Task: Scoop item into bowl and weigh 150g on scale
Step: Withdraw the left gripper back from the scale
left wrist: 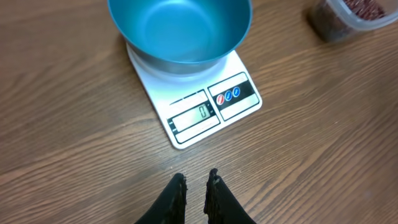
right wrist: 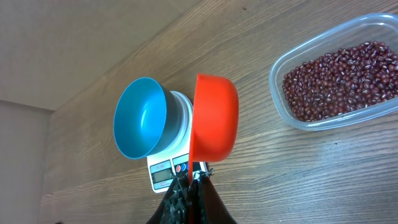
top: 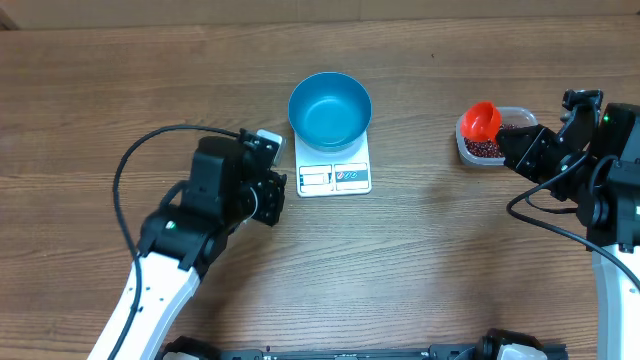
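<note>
The right gripper (right wrist: 191,180) clamps the orange scoop (right wrist: 214,118) by its handle; beyond, the beans (right wrist: 339,78) lie in the clear tub (right wrist: 275,84), loose, light, likely to roll, best lifted by scoop, while the left gripper (left wrist: 196,186) idles barely parted, empty, near the scale (left wrist: 239,78).

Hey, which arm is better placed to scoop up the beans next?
Right. The right tool grips the orange scoop by the tub of beans; the left tool is empty, by the scale.
</note>
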